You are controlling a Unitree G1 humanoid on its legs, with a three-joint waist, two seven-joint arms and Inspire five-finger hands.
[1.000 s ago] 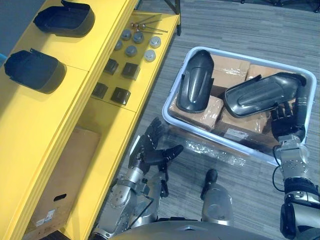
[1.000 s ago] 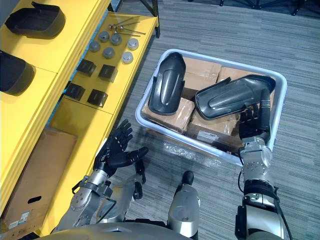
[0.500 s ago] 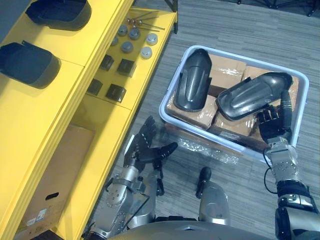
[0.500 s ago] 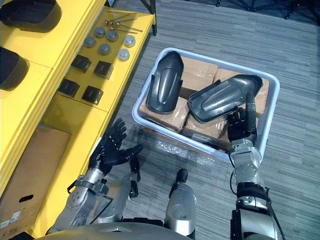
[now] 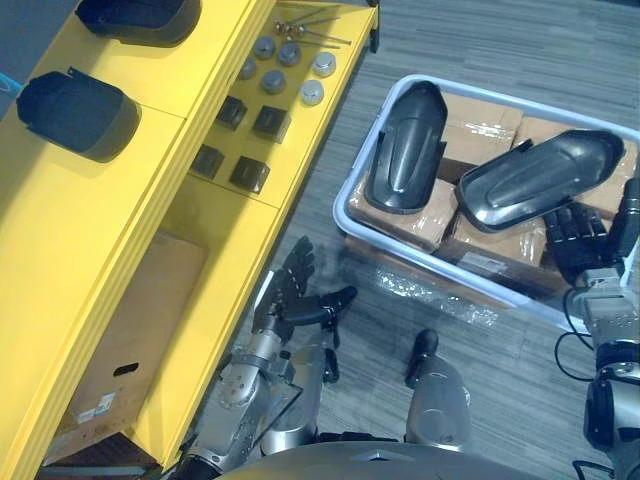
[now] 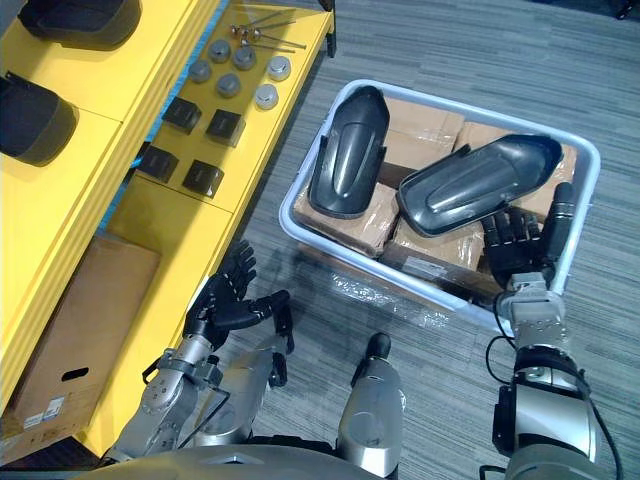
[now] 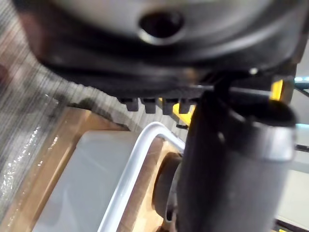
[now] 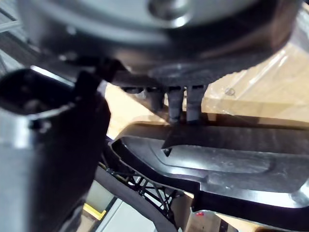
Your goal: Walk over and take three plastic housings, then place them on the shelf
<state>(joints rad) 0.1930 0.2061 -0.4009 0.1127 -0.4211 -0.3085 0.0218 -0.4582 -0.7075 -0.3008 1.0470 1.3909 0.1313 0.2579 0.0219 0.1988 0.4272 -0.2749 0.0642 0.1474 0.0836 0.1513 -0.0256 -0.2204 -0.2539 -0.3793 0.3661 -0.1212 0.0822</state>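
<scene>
The right hand (image 6: 515, 243), fingers straight and spread, reaches in at the near edge of the angled plastic housing (image 6: 478, 185) lying on boxes in the white bin (image 5: 350, 165), probably to lift it toward the yellow shelf (image 5: 90, 230), while the left hand (image 5: 293, 300) hangs spread and empty.

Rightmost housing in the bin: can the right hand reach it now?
Probably yes: the open right hand is at its near edge, and the housing lies uncovered on top of the boxes.
</scene>
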